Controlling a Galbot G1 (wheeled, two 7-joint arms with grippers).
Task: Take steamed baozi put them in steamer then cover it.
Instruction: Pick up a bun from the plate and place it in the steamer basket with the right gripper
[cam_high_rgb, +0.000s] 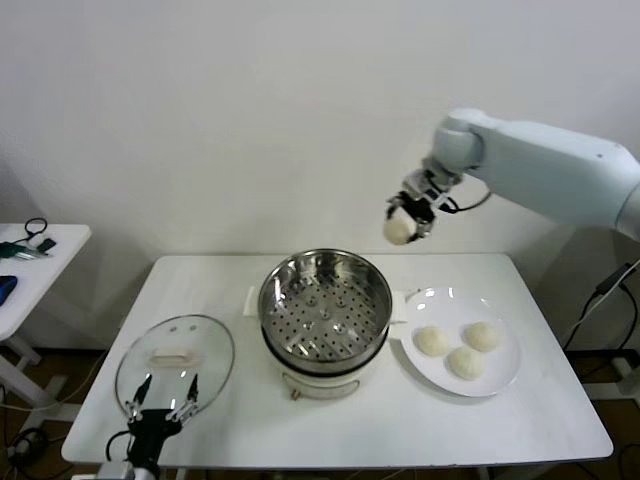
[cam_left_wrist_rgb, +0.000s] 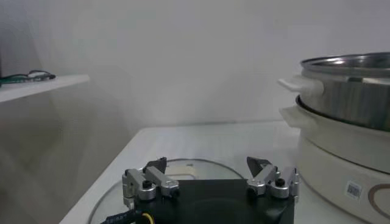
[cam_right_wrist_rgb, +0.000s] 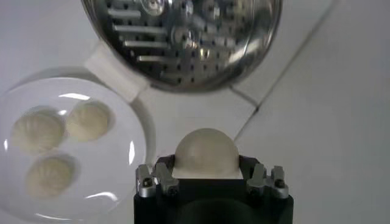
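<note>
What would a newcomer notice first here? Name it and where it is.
First, the right tool raised high above the table, shut on one baozi, behind the plate with three more. Then the empty steel steamer at the table's centre. The glass cover lies at its left, the left tool open over it.

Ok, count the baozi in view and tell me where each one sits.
4. Three baozi lie on the white plate right of the steamer: one, one, one. The fourth baozi is held in the right hand, raised above the table. None appear hidden.
</note>
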